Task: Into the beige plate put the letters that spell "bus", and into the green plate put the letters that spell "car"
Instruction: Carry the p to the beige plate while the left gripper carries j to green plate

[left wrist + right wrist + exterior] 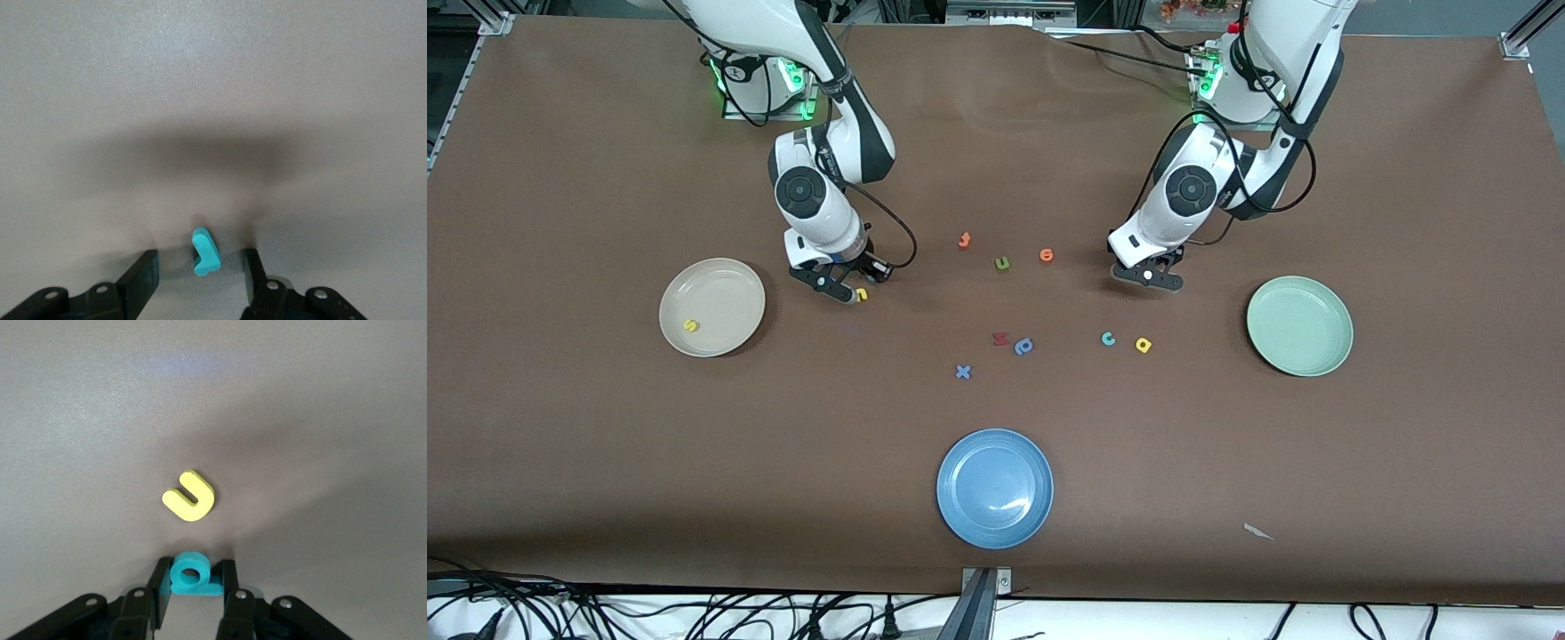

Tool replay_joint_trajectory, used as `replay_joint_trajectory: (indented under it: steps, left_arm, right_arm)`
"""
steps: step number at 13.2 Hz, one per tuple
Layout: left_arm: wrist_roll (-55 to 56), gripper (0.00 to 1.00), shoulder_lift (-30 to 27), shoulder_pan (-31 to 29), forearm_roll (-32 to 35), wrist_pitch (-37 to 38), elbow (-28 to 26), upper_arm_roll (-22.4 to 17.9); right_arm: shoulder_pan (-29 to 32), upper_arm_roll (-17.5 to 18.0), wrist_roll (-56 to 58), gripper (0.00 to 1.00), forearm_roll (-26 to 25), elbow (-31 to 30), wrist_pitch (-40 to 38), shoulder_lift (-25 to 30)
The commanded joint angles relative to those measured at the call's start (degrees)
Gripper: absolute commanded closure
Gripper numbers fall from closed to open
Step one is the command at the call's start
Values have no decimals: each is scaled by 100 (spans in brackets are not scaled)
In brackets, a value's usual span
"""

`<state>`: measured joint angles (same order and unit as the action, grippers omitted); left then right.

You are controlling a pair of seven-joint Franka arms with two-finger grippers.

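One of six teal and yellow letters is home: the yellow s (690,325) lies in the beige plate (738,283), mid-height in the front view at the right arm's end of the desk.
My right fingers (161,581) seem pressed against both sides of the teal b (193,577), with the yellow u (189,496) just beside it. My left fingers (141,270) stand open around the teal r (205,252), not touching. The teal c (1108,339) and yellow a (1144,345) wait near the empty green plate (1299,325), so five teal and yellow letters remain.
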<state>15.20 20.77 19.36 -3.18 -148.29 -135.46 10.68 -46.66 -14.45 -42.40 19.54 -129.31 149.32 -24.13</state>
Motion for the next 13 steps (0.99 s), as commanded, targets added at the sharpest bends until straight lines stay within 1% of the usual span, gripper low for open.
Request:
replay_joint_trajectory:
  steps: [1, 2, 3, 5, 6, 7, 9, 11, 12, 13]
  left_arm:
    - [-26, 58, 77, 59, 151, -42, 54, -83]
    - [-26, 63, 77, 59, 151, -42, 54, -92]
    - [-26, 66, 77, 59, 160, -42, 54, -92]
    - [-26, 79, 77, 59, 160, -42, 54, -92]
    - [-26, 86, 68, 59, 160, -42, 54, -83]
    - [-26, 92, 68, 59, 160, -42, 54, -83]
    - [-17, 99, 51, 59, 169, -42, 54, -83]
    - [-17, 100, -98, 7, 291, 36, 54, -92]
    - [-8, 100, -221, -98, 448, 89, 54, -109]
    - [-104, 100, -396, -255, 659, 299, 72, -118]
  right_arm:
    - [17, -145, 109, 81, -20, 474, -819, -119]
    - [17, -311, 126, 81, -90, 834, -1460, -119]
    - [17, -470, 240, 81, -203, 1133, -1980, -119]
    - [26, -978, 878, 81, -318, 1547, -2677, -127]
    - [60, -1216, 1352, 81, -319, 1654, -2889, -136]
    - [87, -1453, 1879, 81, -327, 1707, -2986, -171]
    - [244, -1902, 3030, 80, -433, 1725, -2952, -328]
    - [682, -1930, 3989, 80, -433, 1725, -2821, -548]
    - [902, -1930, 4385, 79, -433, 1725, -2699, -654]
    - [1079, -1921, 4702, 79, -433, 1725, -2576, -803]
